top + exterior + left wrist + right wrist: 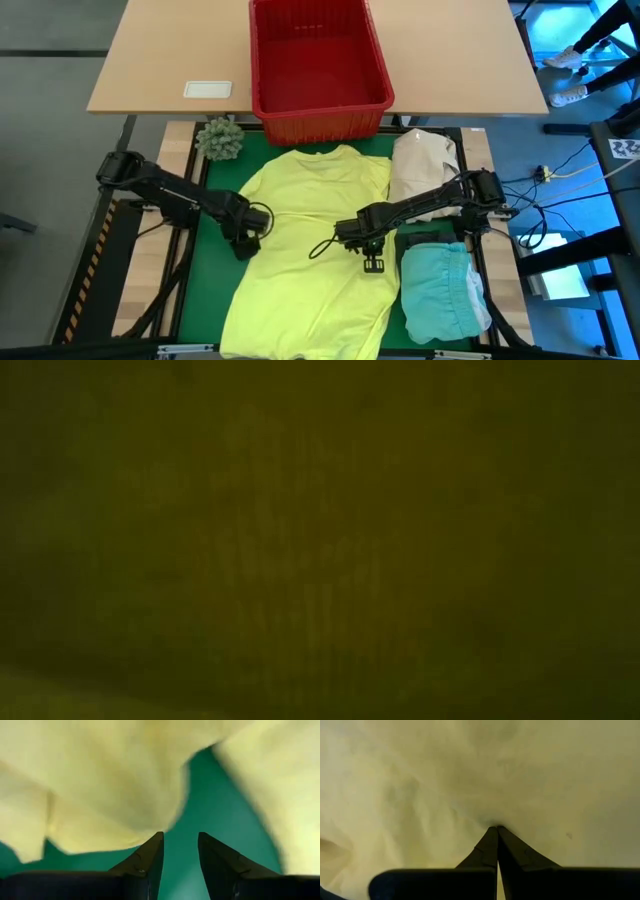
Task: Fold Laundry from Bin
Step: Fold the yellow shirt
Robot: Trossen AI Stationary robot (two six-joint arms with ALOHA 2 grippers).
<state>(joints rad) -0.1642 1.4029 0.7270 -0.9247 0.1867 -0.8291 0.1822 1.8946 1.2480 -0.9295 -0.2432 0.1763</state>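
A bright yellow shirt [310, 240] lies spread flat on the green mat [215, 270], collar toward the red bin [322, 110] at the far edge. My left gripper [247, 245] stands open over the shirt's left sleeve edge. In the left wrist view its fingers [181, 842] have bare mat between them and yellow cloth [100, 785] just beyond. My right gripper [372, 262] is shut, its tips on the shirt's right side [496, 826]. The low view shows only dim yellowish cloth. My right gripper comes from above, pointing steeply down, and its shut fingertips [490, 837] meet the yellow shirt's flat right part [495, 817]. Faint creases run to the tips. Whether a bit of cloth is caught between them I cannot tell. The shirt lies on the mat.
A folded turquoise garment [440, 290] lies at the near right, on a dark one [425, 240]. A cream-white bundle [422, 165] sits at the far right, and a green spiky ball [220, 138] at the far left. Behind is a wooden table [160, 60] with a white item [207, 89].
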